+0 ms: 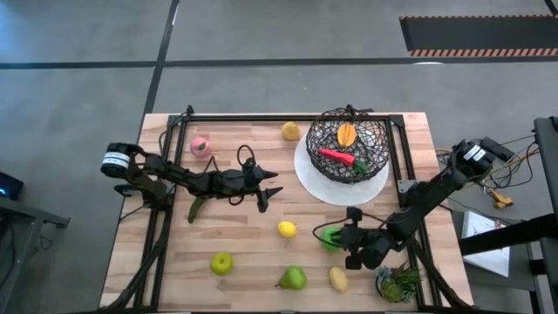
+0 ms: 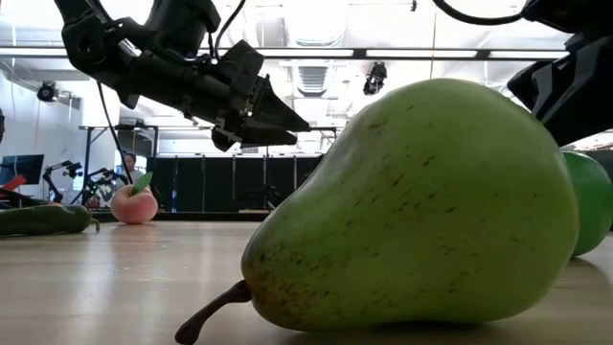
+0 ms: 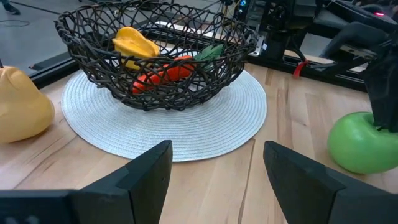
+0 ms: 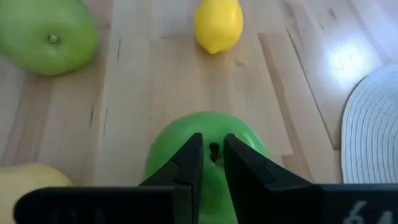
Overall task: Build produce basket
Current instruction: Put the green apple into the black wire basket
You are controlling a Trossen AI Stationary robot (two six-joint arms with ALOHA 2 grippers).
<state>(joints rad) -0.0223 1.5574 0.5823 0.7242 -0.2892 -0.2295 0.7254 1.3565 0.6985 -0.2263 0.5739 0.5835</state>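
The right gripper (image 4: 212, 163) is down over the green apple (image 4: 208, 134), w/ its two fingers nearly shut, just a thin gap, right by the apple's stem on top; I can't tell if it has a real hold on it. To do this bit well, I think it should open wide, go lower round the apple's fat sides, squeeze, then lift up & over to the basket (image 1: 350, 144), which sits off past the gripper on the white mat (image 1: 307, 179). The left gripper (image 1: 268, 187) waits w/ fingers apart & holds nothing.
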